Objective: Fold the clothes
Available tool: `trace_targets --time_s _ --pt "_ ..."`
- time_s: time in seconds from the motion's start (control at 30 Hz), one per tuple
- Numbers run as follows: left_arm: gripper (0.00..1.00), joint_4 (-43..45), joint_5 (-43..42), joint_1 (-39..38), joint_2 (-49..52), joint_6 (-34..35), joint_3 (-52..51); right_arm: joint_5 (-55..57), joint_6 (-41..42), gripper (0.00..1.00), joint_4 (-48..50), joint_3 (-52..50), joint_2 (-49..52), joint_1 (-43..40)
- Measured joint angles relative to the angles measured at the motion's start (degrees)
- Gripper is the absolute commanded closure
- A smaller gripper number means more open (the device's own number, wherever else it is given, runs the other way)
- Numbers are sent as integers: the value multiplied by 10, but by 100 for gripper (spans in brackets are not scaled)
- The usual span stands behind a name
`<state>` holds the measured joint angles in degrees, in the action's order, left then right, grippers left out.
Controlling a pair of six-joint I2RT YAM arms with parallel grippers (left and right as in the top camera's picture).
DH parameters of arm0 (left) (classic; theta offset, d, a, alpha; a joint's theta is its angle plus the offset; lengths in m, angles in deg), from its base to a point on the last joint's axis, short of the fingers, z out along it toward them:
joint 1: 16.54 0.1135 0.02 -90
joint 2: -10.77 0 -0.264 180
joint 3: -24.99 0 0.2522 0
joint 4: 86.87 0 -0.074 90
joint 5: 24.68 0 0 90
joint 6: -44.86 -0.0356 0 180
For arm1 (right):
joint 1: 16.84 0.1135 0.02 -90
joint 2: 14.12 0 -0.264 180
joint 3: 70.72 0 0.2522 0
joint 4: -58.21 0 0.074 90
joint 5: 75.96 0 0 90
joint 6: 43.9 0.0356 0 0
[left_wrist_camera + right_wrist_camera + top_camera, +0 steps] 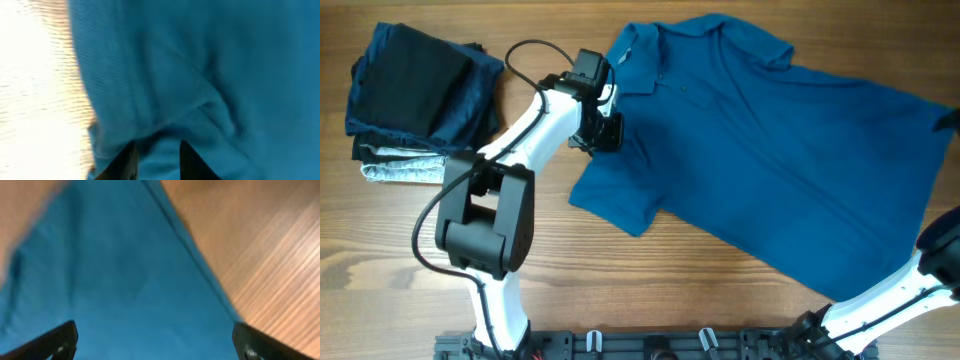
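Note:
The clothes (pixel 770 150), a medium-blue polo shirt, lie spread diagonally over the wooden table (pixel 650 270), with the collar (pixel 638 62) at the upper left. In the overhead view my left gripper (pixel 604 130) sits on the shirt's left shoulder, just below the collar. Through the left wrist camera its two dark fingers (pixel 126 161) stand close together with the blue fabric (pixel 159 155) beyond them, not yet pinched. My right gripper (pixel 160 342) hangs open wide over the shirt's hem (pixel 200 265) at the table's right edge, nothing between its fingers.
A stack of folded navy, black and grey garments (pixel 415 95) lies at the far left. The left arm (pixel 485 210) reaches from the front rail (pixel 650 345) up to the shirt. The right arm (pixel 890 295) comes in at the lower right corner.

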<state>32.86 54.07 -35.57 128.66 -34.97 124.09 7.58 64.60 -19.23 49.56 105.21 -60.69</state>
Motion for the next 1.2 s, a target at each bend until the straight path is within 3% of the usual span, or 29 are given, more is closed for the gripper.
trace_targets --time_s 0.13,0.23,0.37,0.53,0.7,0.73,0.8,0.93,1.2 --pt "81 3 51 5 21 2 -14 0 0 0 137 0 0 0" --pt "83 22 59 16 16 16 -38 0 0 0 178 0 0 0" --pt "78 22 57 30 -1 36 -66 0 0 0 180 0 0 0" --pt "96 -9 52 86 -23 46 -108 -2 0 0 180 0 0 0" --pt "96 -12 23 147 -44 69 -145 -2 0 0 180 0 0 0" --pt "88 -13 25 149 -52 69 -150 -2 0 0 180 0 0 0" --pt "57 -55 60 146 -83 71 -181 -2 0 0 181 0 0 0" --pt "44 -108 77 112 -165 65 -209 -2 0 0 180 0 0 0" --pt "41 -37 30 61 -165 16 -212 -2 0 0 180 0 0 0"
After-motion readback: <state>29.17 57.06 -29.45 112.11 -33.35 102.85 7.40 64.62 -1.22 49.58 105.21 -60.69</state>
